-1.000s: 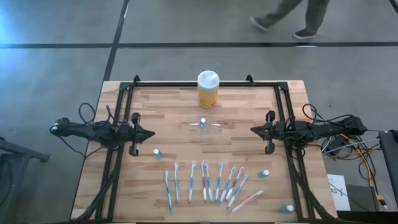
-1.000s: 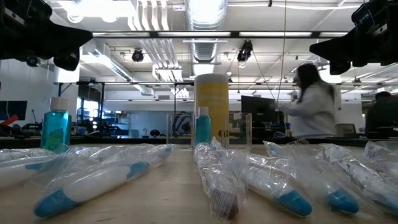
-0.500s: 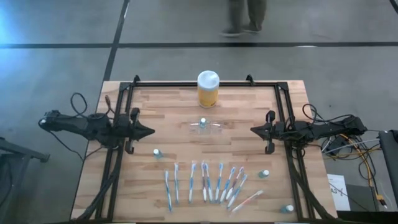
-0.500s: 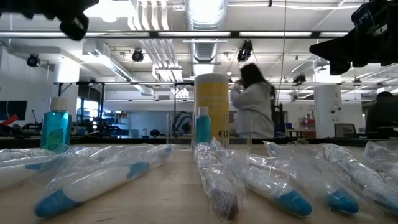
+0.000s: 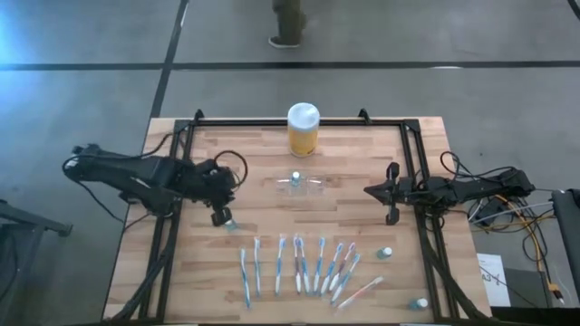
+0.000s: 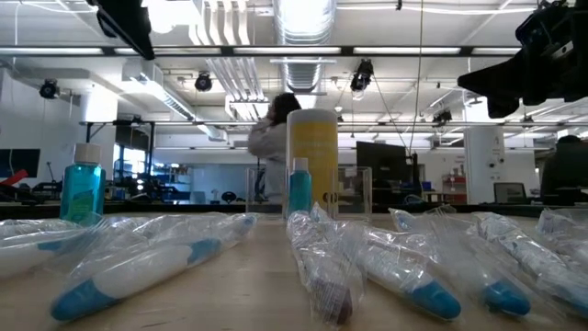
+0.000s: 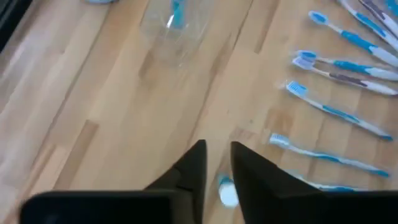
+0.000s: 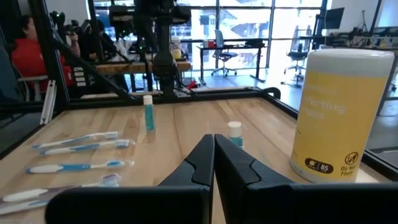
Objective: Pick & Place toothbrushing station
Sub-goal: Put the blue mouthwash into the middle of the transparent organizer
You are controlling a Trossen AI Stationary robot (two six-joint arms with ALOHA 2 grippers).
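The toothbrushing station (image 5: 301, 185) is a low clear holder standing on the table's middle, with a small blue bottle (image 5: 295, 177) in it. In the left wrist view the station (image 7: 173, 34) lies well ahead of my left gripper (image 7: 219, 171). That gripper (image 5: 220, 214) hangs above the table left of centre, tipped down and slightly open. A small white-capped bottle (image 7: 227, 193) stands on the table below its fingers. At the right side my right gripper (image 5: 370, 190) waits, level and shut (image 8: 213, 140). Both grippers are clear of the station.
A yellow jar with a white lid (image 5: 303, 129) stands behind the station at the far edge. Several wrapped toothbrushes (image 5: 304, 267) lie in a row near the front edge. Small blue bottles (image 5: 385, 254) stand at the front right. Black frame rails (image 5: 172, 181) run along the table's sides.
My left gripper has risen, gone toward the table's middle and tipped from level to pointing down, over the small bottle left of centre. In the low view it has climbed toward the top. A person has walked across the room behind the table.
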